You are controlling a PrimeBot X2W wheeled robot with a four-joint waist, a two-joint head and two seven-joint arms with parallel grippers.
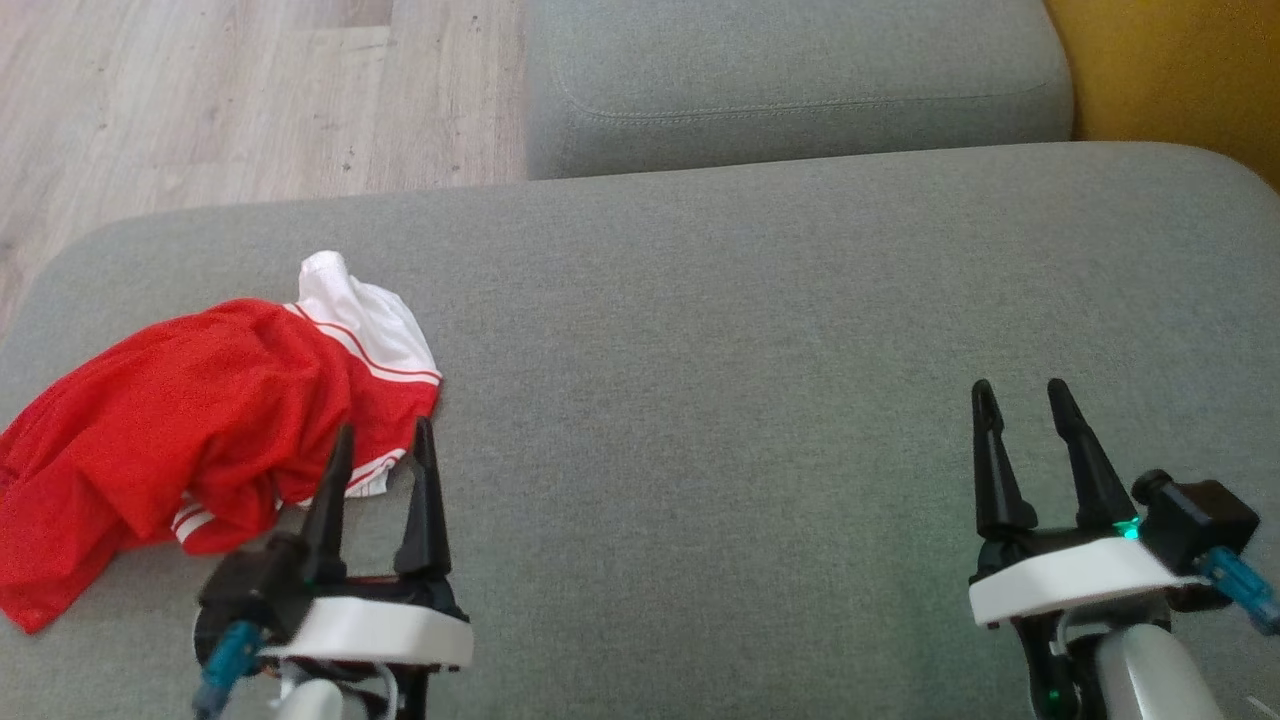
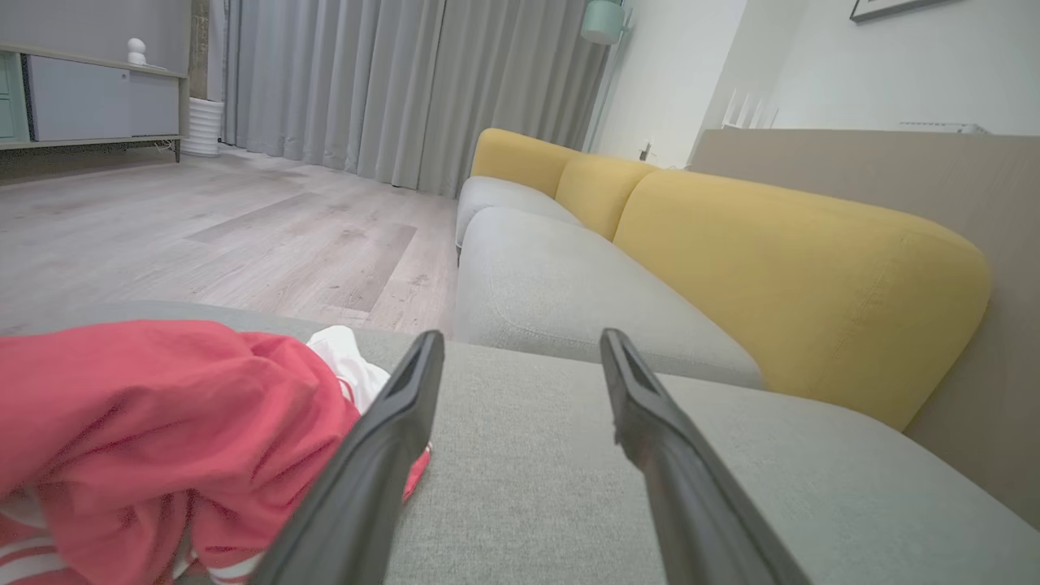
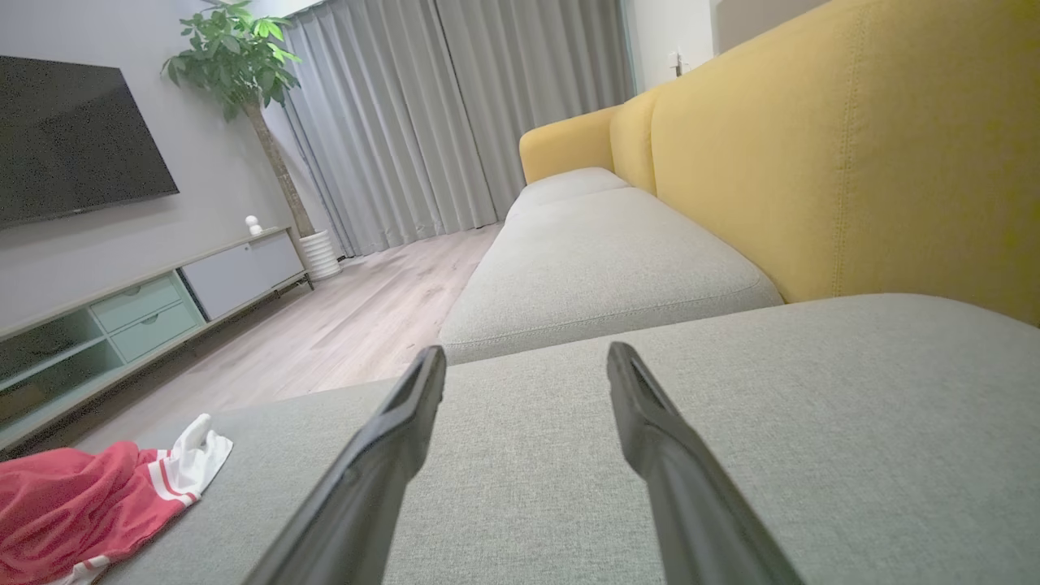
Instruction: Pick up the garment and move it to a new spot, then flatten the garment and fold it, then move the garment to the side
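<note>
Wide look first: a living room with pale wood floor (image 1: 200, 100), long grey curtains (image 2: 341, 81), a dark television (image 3: 73, 138) on the wall, a low cabinet (image 3: 146, 301) beneath it and a leafy plant (image 3: 236, 57) in the corner. The sofa runs along the wall, with a yellow backrest (image 3: 853, 162) behind grey seats, and the big grey seat cushion (image 1: 760, 330) carries the action, with a second cushion (image 1: 790, 90) butted against its far edge. Down to the garment (image 1: 180, 420): red mesh with white striped trim, crumpled in a heap at the cushion's left edge, well apart from the backrest side. It's bunched and folded over itself, so what kind of piece it is, I can't say; the head view's border clips its left end, and the left wrist view cuts it at the side and bottom. Its long axis runs on a diagonal, the red bulk towards the near left corner and the white end pointing at the far edge. Left jaws now, wide open and holding nothing, with dark fingers (image 1: 424, 500) at the garment's near right hem; one finger overlaps the cloth, and whether it touches I cannot tell. Right jaws spread wide too and empty, their fingers (image 1: 1085, 460) over bare cushion towards the near right corner.
</note>
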